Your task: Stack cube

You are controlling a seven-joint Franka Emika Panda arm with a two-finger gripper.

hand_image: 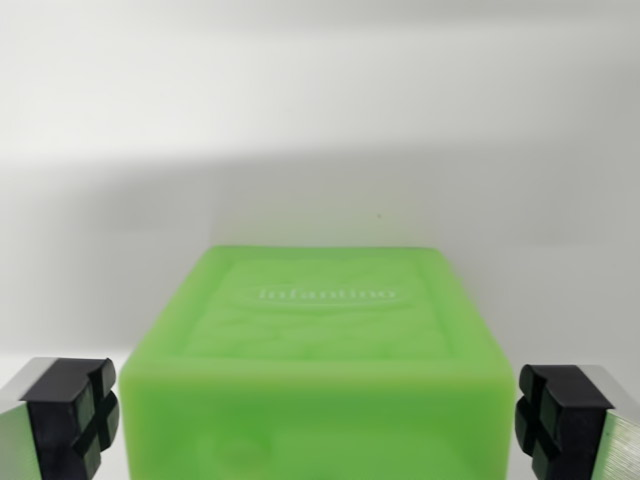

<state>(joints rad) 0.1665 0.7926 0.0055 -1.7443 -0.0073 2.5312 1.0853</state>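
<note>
Between the spread fingers of the tool (320,410), a green cube (318,350) was seen, resting on the white counter (320,180). Narrow gaps were left at both black pads (72,412), so nothing was held. Raised lettering was shown on its top face.

The scene was brightly but unevenly lit, with soft, diffuse light and no hard glare. Beyond the fingers (72,405), the white surface (320,120) washed out to near-overexposure, crossed by a broad grey shadow band with blurred edges. Between the fingers, the green cube (318,345) glowed, slightly translucent; its far top edge and embossed lettering were fairly sharp, while its near face was soft and out of focus. The finger pads looked reasonably crisp, and their metal backs caught a dull sheen.
</note>
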